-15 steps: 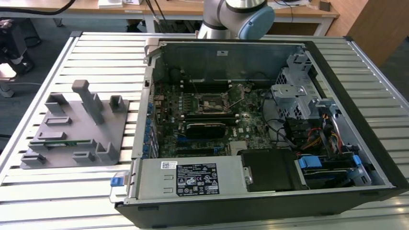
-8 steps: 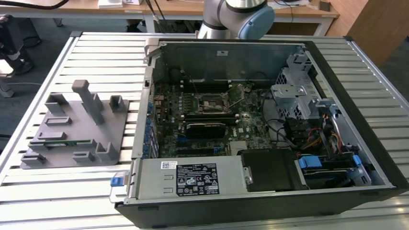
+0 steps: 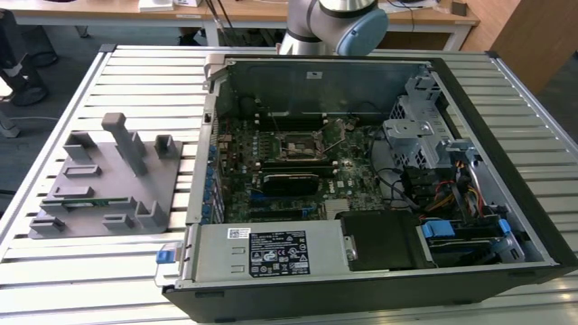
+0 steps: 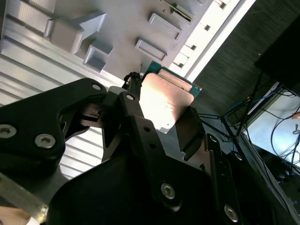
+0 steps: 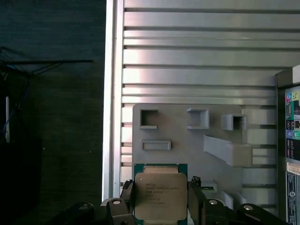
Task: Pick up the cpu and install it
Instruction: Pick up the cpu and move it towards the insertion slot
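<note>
Now pinching the cpu [image 5: 161,196] by two opposite edges between the gripper [image 5: 161,187] fingers [image 5: 195,194], above the grey fixture tray [image 5: 187,145] on the slatted table [image 5: 187,56].

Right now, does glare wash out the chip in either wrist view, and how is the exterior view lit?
In the second wrist view a bright sheen washes out much of the chip held in the gripper; in the first wrist view it is evenly lit; in the exterior view the slatted table shines pale while the computer case's inside is dimmer.
</note>
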`<state>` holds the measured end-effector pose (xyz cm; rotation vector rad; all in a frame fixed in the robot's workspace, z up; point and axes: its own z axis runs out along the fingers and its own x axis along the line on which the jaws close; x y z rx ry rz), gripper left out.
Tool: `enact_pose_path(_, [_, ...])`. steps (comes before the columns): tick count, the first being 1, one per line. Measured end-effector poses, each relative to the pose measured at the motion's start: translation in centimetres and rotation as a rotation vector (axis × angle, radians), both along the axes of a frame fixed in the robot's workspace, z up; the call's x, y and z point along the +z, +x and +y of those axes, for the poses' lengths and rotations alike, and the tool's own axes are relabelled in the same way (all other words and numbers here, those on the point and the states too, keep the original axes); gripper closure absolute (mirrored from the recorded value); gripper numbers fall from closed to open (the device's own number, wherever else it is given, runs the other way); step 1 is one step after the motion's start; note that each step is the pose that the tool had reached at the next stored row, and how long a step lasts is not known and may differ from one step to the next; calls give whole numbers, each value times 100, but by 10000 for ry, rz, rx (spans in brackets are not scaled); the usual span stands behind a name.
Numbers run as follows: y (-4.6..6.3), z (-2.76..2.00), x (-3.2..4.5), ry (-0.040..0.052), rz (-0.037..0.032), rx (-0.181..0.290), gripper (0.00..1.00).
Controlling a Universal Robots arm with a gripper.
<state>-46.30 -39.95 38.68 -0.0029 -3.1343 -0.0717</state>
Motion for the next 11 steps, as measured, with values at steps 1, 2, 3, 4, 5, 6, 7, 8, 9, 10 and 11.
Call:
enact_pose_path(1, [0, 1, 18, 0, -1, 0, 46])
enact_pose_path(2, [0, 2, 36, 0, -1, 1, 46])
enact_pose_path(3, [0, 5, 56, 0, -2, 0, 46])
enact_pose_path(4, [0, 9, 75, 1, -2, -1, 46])
enact_pose_path(5, [0, 10, 93, 0, -3, 0, 46])
enact_pose_path(6, [0, 11, 109, 1, -4, 1, 46])
enact_pose_path(7, [0, 13, 126, 0, -4, 1, 46])
enact_pose_path(8, [0, 14, 144, 1, -5, 0, 46])
enact_pose_path(9, [0, 15, 157, 1, -5, 1, 46])
enact_pose_path(10, [0, 16, 166, 0, -5, 1, 46])
enact_pose_path(11, [0, 16, 173, 1, -6, 1, 46])
